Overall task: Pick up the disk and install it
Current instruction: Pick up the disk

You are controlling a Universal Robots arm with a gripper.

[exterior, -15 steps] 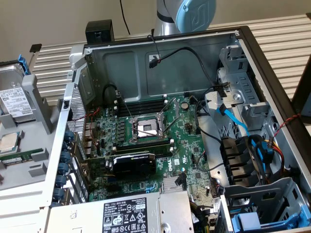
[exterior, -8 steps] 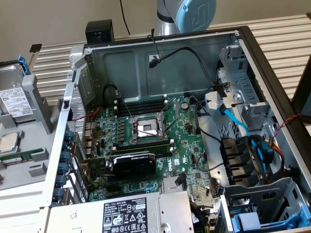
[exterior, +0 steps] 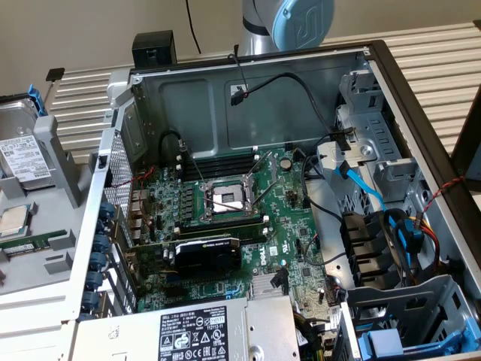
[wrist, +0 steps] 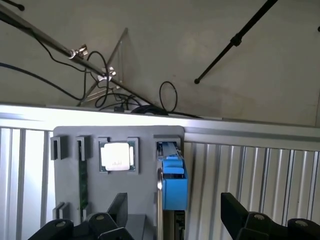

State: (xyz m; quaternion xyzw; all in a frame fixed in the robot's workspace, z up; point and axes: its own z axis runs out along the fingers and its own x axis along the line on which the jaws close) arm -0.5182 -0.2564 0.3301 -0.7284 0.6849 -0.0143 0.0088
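Observation:
The disk [exterior: 21, 156] stands in a grey holder tray [exterior: 64, 162] at the exterior view's left, outside the computer case, its white label showing and its blue frame at the upper end. In the wrist view the disk [wrist: 174, 182] appears edge-on, its blue carrier upright in a slot of the grey holder [wrist: 145, 200]. My gripper [wrist: 174, 202] is open, its two black fingers [wrist: 118, 210] wide apart on either side of the blue carrier, not touching it. Nothing is held.
A square silver CPU chip [wrist: 116, 156] and a green memory stick [wrist: 82, 175] sit in the same holder beside the disk. The open computer case [exterior: 248, 195] holds the motherboard, a power supply [exterior: 195, 331], cables and drive bays [exterior: 376, 256] at the exterior view's right.

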